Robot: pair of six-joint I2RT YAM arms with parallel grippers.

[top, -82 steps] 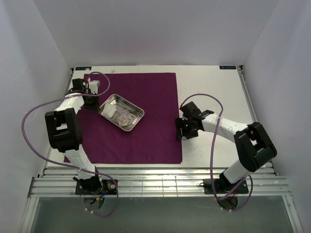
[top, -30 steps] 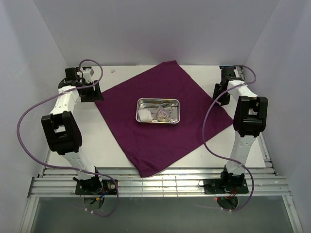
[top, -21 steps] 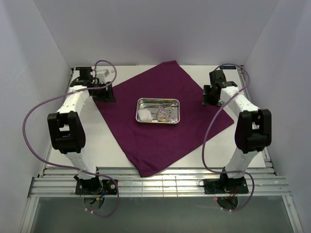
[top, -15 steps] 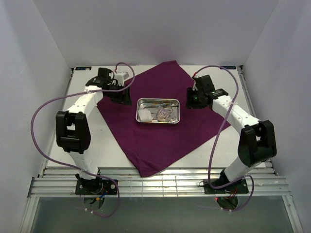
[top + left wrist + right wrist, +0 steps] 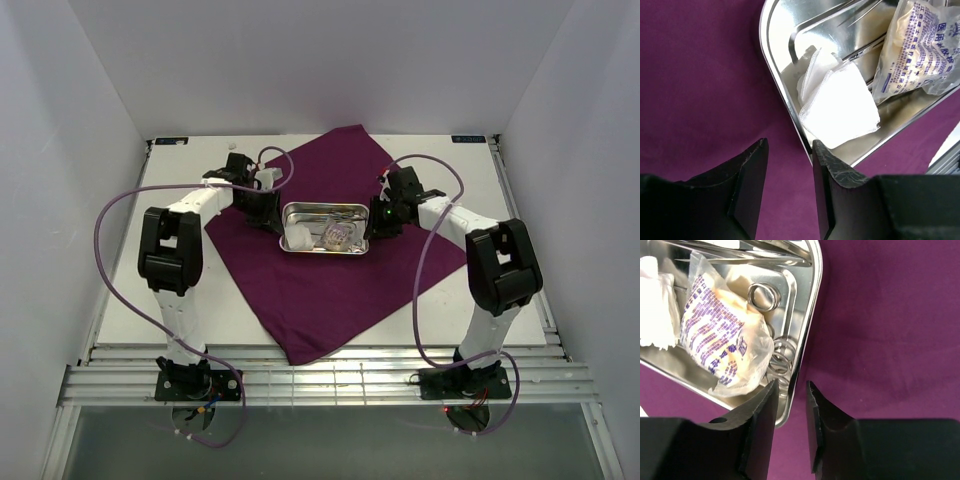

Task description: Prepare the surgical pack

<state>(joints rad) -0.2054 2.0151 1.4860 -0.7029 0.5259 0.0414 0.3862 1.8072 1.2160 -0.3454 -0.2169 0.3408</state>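
Note:
The deep-purple cloth [image 5: 330, 280] lies flat as a diamond. The steel tray [image 5: 290, 210] sits at its middle, holding white gauze pads [image 5: 840, 105], a printed packet [image 5: 720, 350] and metal instruments [image 5: 760, 295]. My left gripper [image 5: 268, 207] is open and low at the tray's left end. In the left wrist view [image 5: 788, 150] the tray rim [image 5: 782, 90] runs to the inner side of one finger [image 5: 827, 170]. My right gripper [image 5: 374, 215] is open at the tray's right end. In the right wrist view [image 5: 791, 390] its jaws stand astride the rim [image 5: 807, 320].
The white table [image 5: 190, 290] shows around the cloth. White walls close in left, right and behind. A metal rail [image 5: 320, 380] runs along the near edge by the arm bases. Purple cables [image 5: 110, 250] loop off both arms.
Both grippers have swung inward from the table's far corners to the tray's two ends. Since the oldest frame the cloth has turned into a diamond and the tray sits at its middle.

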